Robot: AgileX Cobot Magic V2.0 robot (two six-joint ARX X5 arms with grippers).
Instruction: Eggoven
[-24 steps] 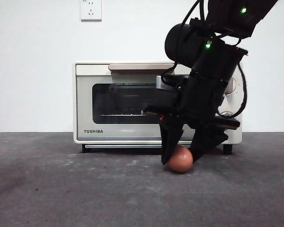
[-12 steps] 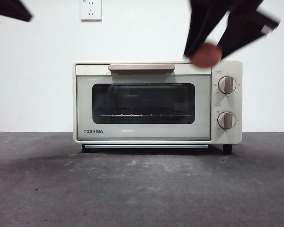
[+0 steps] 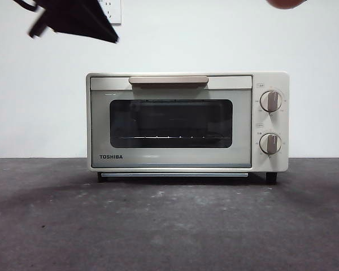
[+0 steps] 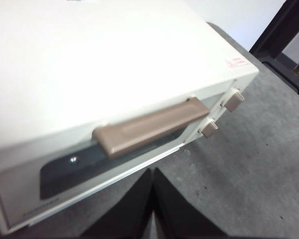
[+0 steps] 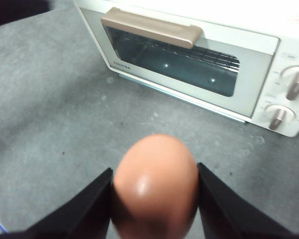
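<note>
Above the oven's left shoulder, high against the wall: left gripper (image 4: 152,189), jaws pressed together, carrying nothing. From the front it shows as a dark wedge near the wall socket (image 3: 109,11). Its wrist camera looks down on the cream top of the TOSHIBA toaster oven (image 3: 186,121) and on the tan door handle (image 4: 152,123), which lies just ahead of the closed jaw tips, its long axis running crosswise to them. This arm looks the nearer to the handle, tilted slightly downward toward it.

Centre, on the dark grey table (image 3: 169,226): the oven, upright, glass door (image 3: 170,123) shut, handle along its top edge, wire rack visible behind the glass.

Right of the door: two grey knobs (image 3: 270,101), one above the other.

Upper right, nearly out of the front picture: egg (image 5: 155,184), reddish-brown, pinched between the jaws of the right gripper (image 5: 154,199), one jaw on each flank. Only its lower curve shows at the top edge in the front view. It hangs high over the table, forward of the oven and toward the knob side, wrist angled down toward the door.

Judgement: the door must come open before the egg can go in; the handle-to-left-gripper line is what the next move depends on.
</note>
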